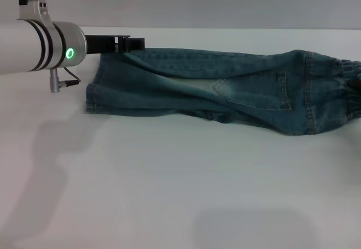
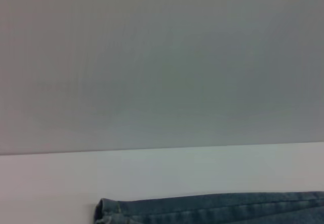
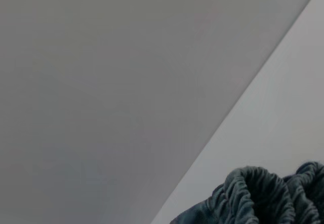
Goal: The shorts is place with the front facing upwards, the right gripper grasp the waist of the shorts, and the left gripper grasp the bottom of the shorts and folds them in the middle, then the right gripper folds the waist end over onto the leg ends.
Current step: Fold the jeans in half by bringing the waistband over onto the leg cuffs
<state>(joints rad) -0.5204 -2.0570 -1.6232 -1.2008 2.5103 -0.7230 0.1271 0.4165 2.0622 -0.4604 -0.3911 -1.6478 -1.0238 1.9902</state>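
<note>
Shorts (image 1: 225, 94) folded lengthwise across table (image 1: 169, 192); left gripper (image 1: 131, 44) at 10 o'clock, on hem corner; finger state unreadable.

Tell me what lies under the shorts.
The shorts lie folded lengthwise on the white table; bare tabletop shows all around them. Whatever is beneath the denim is covered. The left end effector sits at the leg hems' far corner.

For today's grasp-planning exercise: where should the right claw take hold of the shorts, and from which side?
Grip the waist, the gathered elastic band at the shorts' right end, coming in from the robot's right. Its bunched ruffles stand up off the white table, likely giving the fingers a ridge to pinch.
</note>
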